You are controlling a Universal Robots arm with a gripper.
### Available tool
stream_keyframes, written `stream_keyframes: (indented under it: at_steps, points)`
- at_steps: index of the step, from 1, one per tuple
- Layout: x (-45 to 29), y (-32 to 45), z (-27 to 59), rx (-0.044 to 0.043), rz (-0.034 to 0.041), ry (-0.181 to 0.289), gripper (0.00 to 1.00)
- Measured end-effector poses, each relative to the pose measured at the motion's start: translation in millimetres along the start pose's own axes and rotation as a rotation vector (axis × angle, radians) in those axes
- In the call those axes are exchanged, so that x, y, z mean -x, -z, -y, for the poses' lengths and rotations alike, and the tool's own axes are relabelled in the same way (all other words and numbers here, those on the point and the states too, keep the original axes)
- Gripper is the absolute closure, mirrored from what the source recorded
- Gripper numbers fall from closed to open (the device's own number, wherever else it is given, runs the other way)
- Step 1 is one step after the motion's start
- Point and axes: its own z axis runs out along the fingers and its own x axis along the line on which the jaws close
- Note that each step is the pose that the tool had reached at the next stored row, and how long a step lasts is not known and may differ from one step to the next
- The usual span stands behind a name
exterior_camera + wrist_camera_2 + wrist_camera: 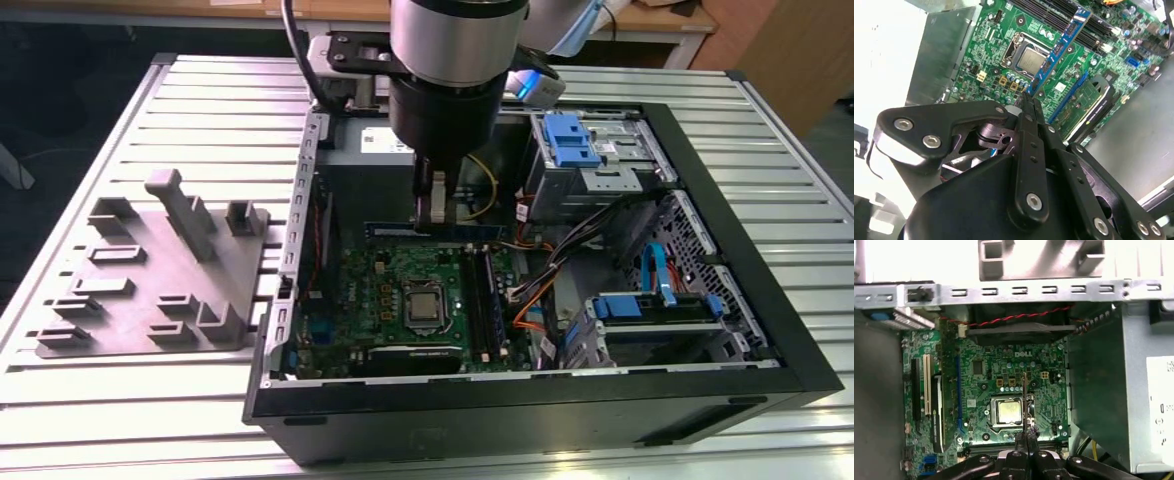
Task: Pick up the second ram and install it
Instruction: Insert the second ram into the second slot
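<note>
Gripper: the black 2-fingered gripper (430,214) on the 1 arm is reaching down into the open black metal computer case (747,250). Its fingers are pinching narrow and clamping the stick.
Second ram: the thin, flat, dark blue-green memory stick (1063,44) is hanging in that grip above the green motherboard (380,285). It is looking clear of the board and close to the square silver processor socket (424,303).
Grip point: in the exterior view the fingers are holding the stick at about mid-length, with a part jutting out to either side.
Long axis: in the exterior view the stick is lying level, running from that view's left to its right. In the first wrist view it is showing edge-on, straight out from the fingertips.
Slots: the long black plastic memory slots (483,295) are running beside the socket, on the exterior view's right of it.
Key relation: the stick's long axis is appearing to cross the slots rather than run along them.
Progress: pickup is looking done; the stick is not yet sitting in a slot.
</note>
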Motion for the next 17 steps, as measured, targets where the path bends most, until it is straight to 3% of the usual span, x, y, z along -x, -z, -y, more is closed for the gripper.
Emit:
stream_keyframes:
  at_steps: [8,11,17]
  points:
    - [-0.1,-1.4,0.0,-0.0055,0.0051,-0.144,0.89]
    - [0.0,-2.2,0.1,-0.0088,0.0083,-0.227,0.89]
    - [-0.1,-2.8,0.1,-0.013,0.0121,-0.336,0.89]
